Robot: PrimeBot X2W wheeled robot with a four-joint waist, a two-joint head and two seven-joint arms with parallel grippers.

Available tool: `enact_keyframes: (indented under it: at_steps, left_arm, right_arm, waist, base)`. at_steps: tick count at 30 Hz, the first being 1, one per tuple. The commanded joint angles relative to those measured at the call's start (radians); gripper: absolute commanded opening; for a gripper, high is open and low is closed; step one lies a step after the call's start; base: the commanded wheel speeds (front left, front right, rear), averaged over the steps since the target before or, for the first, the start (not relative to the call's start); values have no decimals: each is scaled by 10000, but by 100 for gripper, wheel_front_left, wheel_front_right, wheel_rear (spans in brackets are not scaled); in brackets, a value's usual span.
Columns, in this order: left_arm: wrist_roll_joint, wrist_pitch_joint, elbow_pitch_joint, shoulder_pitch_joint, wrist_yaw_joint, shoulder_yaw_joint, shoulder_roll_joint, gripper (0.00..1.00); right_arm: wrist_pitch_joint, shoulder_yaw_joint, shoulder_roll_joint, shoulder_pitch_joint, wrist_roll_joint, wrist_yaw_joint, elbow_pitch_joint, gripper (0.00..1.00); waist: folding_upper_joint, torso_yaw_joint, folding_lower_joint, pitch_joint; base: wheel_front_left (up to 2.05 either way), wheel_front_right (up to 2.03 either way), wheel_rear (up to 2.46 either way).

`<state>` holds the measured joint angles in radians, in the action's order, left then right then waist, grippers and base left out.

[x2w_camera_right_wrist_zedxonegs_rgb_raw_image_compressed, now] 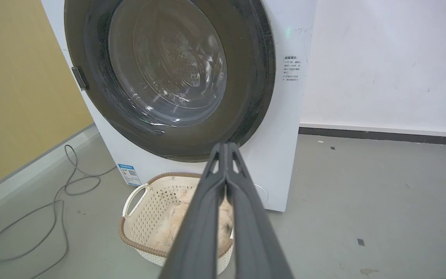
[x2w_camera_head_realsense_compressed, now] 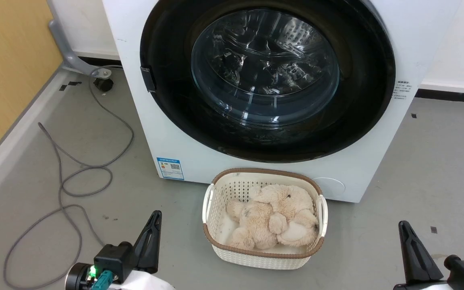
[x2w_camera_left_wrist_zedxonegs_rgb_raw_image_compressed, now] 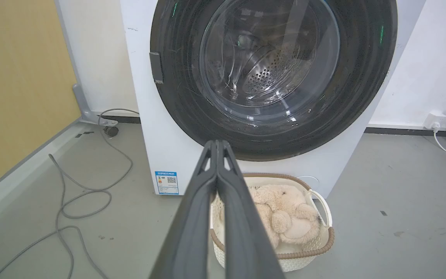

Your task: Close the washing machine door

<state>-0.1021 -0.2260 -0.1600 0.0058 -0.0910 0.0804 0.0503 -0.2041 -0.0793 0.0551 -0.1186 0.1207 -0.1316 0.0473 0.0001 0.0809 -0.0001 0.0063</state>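
Observation:
The white washing machine (x2w_camera_head_realsense_compressed: pixel 143 121) (x2w_camera_left_wrist_zedxonegs_rgb_raw_image_compressed: pixel 149 155) (x2w_camera_right_wrist_zedxonegs_rgb_raw_image_compressed: pixel 285 135) stands straight ahead. Its round black door (x2w_camera_head_realsense_compressed: pixel 175 104) (x2w_camera_left_wrist_zedxonegs_rgb_raw_image_compressed: pixel 176 100) (x2w_camera_right_wrist_zedxonegs_rgb_raw_image_compressed: pixel 246 97) stands slightly ajar, the steel drum visible through the glass bowl window. A small handle tab sits on the door's left rim. My left gripper (x2w_camera_head_realsense_compressed: pixel 156 214) (x2w_camera_left_wrist_zedxonegs_rgb_raw_image_compressed: pixel 217 142) is low at the lower left, shut with nothing in it, well short of the machine. My right gripper (x2w_camera_head_realsense_compressed: pixel 402 224) (x2w_camera_right_wrist_zedxonegs_rgb_raw_image_compressed: pixel 226 145) is low at the lower right, also shut and holding nothing.
A cream laundry basket (x2w_camera_head_realsense_compressed: pixel 212 193) (x2w_camera_left_wrist_zedxonegs_rgb_raw_image_compressed: pixel 323 209) (x2w_camera_right_wrist_zedxonegs_rgb_raw_image_compressed: pixel 134 197) holding a beige plush toy (x2w_camera_head_realsense_compressed: pixel 274 215) sits on the floor right before the machine. A grey cable (x2w_camera_head_realsense_compressed: pixel 67 181) loops over the floor at the left, beside a yellow wall (x2w_camera_head_realsense_compressed: pixel 6 72).

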Motion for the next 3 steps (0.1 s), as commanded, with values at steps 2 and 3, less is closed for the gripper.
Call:
enact_keyframes:
  at_steps: [2,3]
  left_arm:
    - [97,61,89,-8,50,-50,7,0]
    - [105,81,103,-9,58,-57,7,0]
  right_arm:
    - [58,40,-7,138,-136,1,-58,0]
    - [77,47,-7,148,-146,1,-62,0]
  waist:
    - [-1,-14,1,-1]
    - [-1,-21,1,-2]
  base:
    - [0,0,0]
    - [0,0,0]
